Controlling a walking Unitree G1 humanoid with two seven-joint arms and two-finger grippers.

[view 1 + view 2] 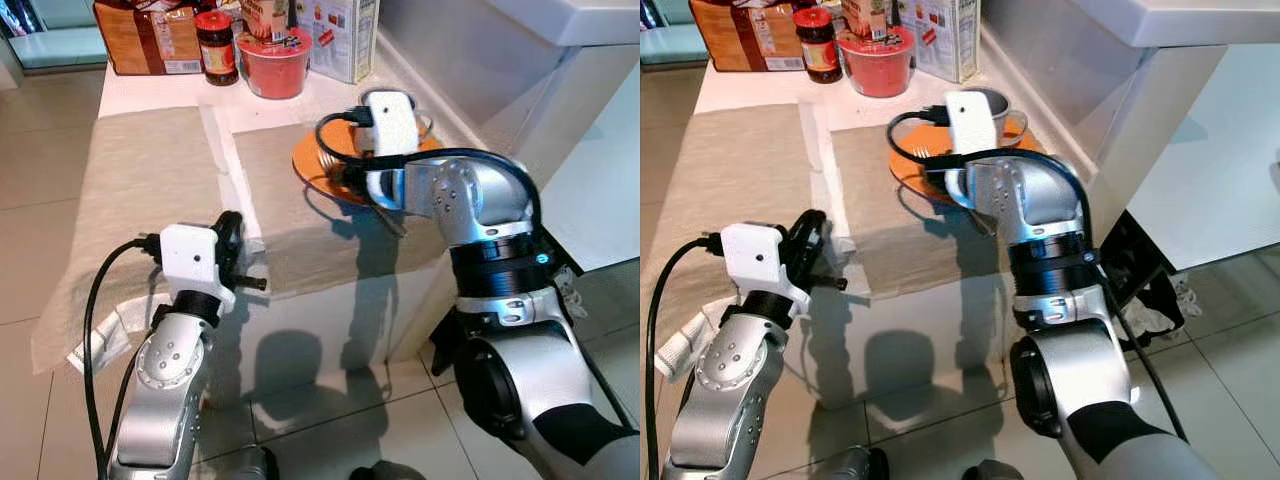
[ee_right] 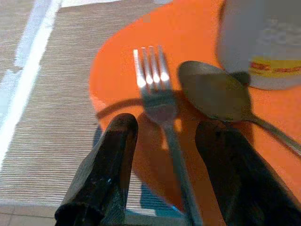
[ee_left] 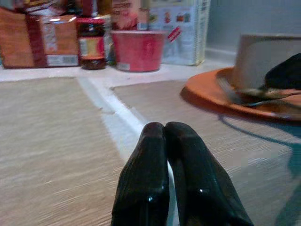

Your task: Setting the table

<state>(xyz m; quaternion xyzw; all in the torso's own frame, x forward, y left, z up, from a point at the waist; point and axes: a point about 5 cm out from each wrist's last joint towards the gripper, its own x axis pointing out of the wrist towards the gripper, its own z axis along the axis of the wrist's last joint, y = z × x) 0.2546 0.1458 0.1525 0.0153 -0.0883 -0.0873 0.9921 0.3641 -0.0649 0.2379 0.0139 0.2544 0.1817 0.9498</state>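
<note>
the right tool hangs with fingers apart astride the fork, which lies beside the spoon on the orange plate near the tabletop's right edge. it should close squarely on the handle, clear of the spoon. the left tool rests pressed together at the near edge.

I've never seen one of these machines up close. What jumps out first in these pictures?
Brightest is the orange plate on the right-hand placemat, carrying a fork, a spoon and a mug. The right gripper hangs open right over the fork's handle. Nearer the table edge, the left gripper sits shut, and a red bowl stands among groceries at the far end.
</note>
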